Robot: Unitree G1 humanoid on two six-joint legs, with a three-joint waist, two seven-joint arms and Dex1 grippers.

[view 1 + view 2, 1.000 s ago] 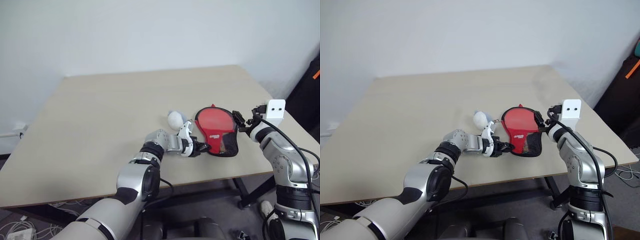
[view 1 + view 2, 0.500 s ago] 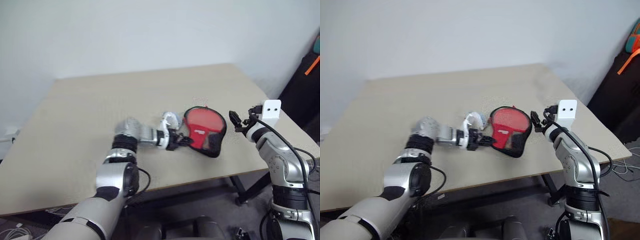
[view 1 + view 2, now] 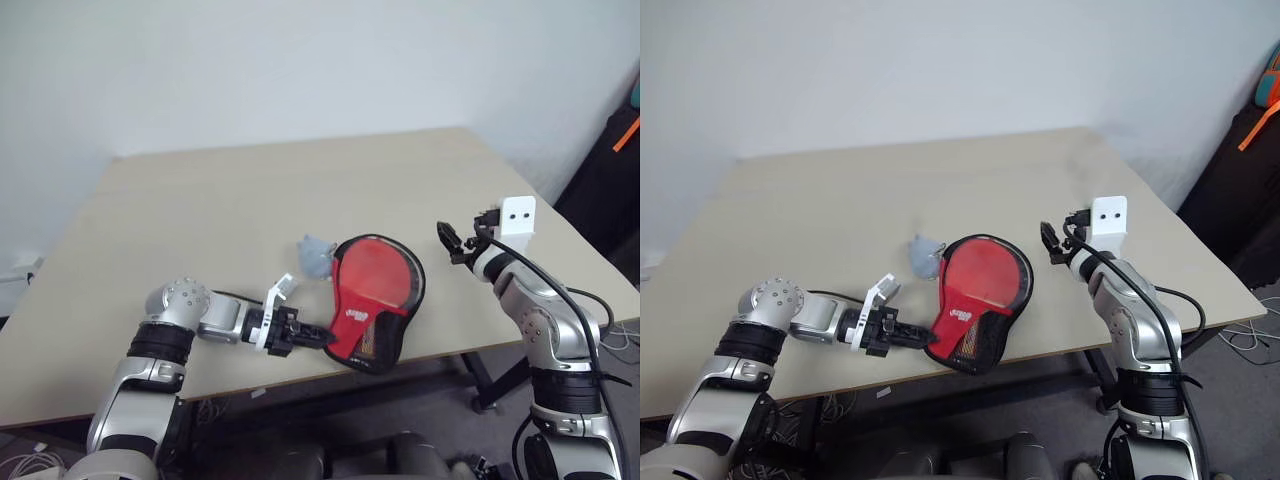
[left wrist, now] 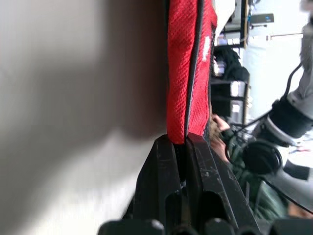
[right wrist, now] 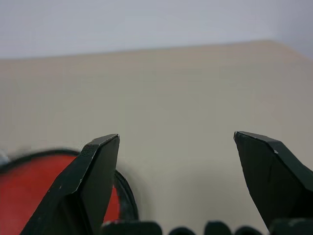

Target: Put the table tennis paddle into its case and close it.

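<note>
Head views: the case [image 3: 372,303], red with black edging, lies near the front edge of the tabletop [image 3: 200,220]. The left gripper [image 3: 318,336] pinches its narrow mesh end. The right gripper [image 3: 447,240] hovers nearby, spread and empty.

Left wrist view: fingers [image 4: 161,181] pressed onto thin fabric, which looks soft and light; the edging seems the firmest hold.

Right wrist view: spread fingers [image 5: 93,181] above the case's rounded rim.

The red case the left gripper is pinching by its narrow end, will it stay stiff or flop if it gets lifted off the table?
Probably fairly stiff: the case keeps a flat paddle outline while the left gripper is shut on its edge, so something rigid may be inside. Its mesh fabric looks soft, so the edges could still sag. It seems light, held by a thin pinch.
</note>
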